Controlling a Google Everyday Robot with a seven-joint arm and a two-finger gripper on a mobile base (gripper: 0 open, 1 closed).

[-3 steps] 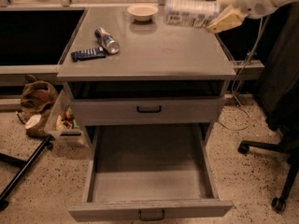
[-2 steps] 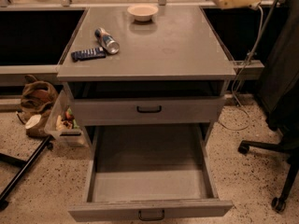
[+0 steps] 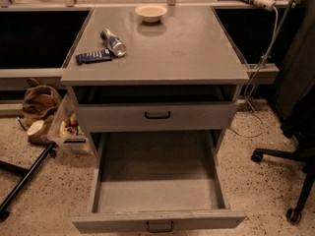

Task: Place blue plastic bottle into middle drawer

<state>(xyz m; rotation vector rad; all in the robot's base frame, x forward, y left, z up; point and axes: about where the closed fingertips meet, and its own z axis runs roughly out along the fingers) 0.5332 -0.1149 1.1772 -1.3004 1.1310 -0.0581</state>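
Observation:
The middle drawer [image 3: 157, 200] is pulled wide open at the bottom of the grey cabinet. Its plain grey inside holds nothing, and its dark loop handle [image 3: 160, 226] faces the front. The blue plastic bottle is out of view. My gripper is out of view as well; no part of the arm shows in the camera view.
Above the open drawer is a shallower grey drawer [image 3: 157, 115] with a black handle, slightly open. On the cabinet top [image 3: 187, 48] lie a small blue-and-silver can [image 3: 113, 42], a dark blue packet [image 3: 93, 57] and a pale bowl [image 3: 151, 12]. A chair base [image 3: 295, 181] stands right; a bag [image 3: 42, 104] and a bin [image 3: 69, 127] stand left.
The arm holding the bottle at the top right rose and left the view. Nothing on the cabinet or in the drawers moved.

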